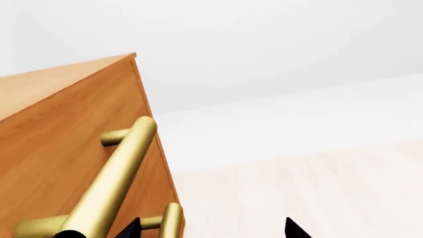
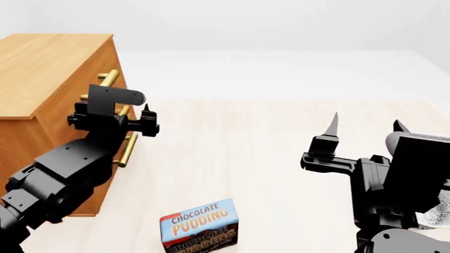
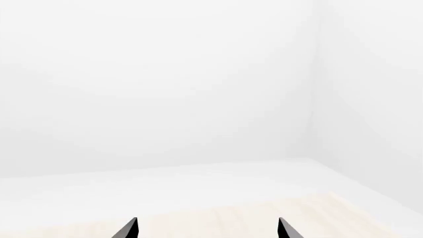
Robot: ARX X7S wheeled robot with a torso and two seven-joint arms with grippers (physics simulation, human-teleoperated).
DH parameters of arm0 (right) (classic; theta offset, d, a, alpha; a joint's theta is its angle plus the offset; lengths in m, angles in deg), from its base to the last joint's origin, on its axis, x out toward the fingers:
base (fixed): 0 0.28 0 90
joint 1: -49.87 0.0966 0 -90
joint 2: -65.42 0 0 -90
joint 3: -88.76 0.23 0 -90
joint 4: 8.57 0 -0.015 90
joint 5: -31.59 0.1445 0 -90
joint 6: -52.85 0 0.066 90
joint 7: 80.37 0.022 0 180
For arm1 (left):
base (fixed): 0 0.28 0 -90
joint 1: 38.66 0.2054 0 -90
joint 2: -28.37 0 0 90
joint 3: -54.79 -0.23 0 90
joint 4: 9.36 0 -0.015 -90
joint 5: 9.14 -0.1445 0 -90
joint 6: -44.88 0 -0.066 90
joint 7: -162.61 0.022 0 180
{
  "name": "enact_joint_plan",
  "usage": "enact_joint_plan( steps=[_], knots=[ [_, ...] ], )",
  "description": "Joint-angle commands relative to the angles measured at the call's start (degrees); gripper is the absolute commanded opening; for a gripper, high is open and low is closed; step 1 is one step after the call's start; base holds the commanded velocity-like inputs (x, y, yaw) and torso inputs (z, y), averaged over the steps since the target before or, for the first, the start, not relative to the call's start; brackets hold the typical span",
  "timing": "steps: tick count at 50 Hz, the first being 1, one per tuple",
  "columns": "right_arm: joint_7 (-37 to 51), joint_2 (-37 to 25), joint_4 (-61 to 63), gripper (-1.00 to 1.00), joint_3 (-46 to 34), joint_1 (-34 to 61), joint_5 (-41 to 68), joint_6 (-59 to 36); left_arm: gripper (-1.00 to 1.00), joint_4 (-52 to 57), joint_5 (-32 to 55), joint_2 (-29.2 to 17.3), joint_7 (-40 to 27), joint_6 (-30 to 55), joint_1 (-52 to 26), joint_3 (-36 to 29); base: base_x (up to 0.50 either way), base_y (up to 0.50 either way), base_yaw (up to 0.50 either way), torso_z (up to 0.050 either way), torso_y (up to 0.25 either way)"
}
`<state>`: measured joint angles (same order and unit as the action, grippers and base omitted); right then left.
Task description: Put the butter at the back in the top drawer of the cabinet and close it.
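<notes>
The cabinet drawers look shut, no butter shows anywhere, only a pudding box and a partly hidden white basket on the floor, so the stage is unclear; left gripper by the top handle and right gripper both hold jaws spread, empty.

A bare simulated room is shown rather than any furnished home or workshop: plain white walls and a pale, wood-grained floor are rendered without texture or clutter. A domestic setting is only hinted at by a wooden cabinet fitted with brass bar handles and by a boxed chocolate pudding set on the floor. The smooth, uniform surfaces are marked by the even lighting of a physics simulator's render.
</notes>
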<state>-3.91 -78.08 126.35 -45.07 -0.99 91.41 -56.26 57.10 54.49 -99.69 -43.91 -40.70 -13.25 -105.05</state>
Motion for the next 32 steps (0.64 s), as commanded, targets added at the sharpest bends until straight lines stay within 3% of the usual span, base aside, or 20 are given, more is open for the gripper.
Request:
enact_joint_plan(
  steps=[1,18,32],
  knots=[
    [-0.20,0.34,-0.04,1.00,0.08,-0.05,-0.10,-0.10,1.00,14.42,-0.04,-9.29,-6.12,0.36,2.64,0.55,0.00,0.00,0.00,0.000,0.000],
    [0.52,0.44,2.20,1.00,0.07,-0.11,-0.03,-0.60,1.00,50.28,-7.38,-28.41,-19.88,-6.23,10.82,-0.80,0.00,0.00,0.00,0.000,0.000],
    [1.16,-0.25,5.07,1.00,-0.50,-2.18,-1.57,-0.19,1.00,64.47,-17.87,-37.24,-28.88,-13.64,18.57,-3.25,0.00,0.00,0.00,0.000,0.000]
  ],
)
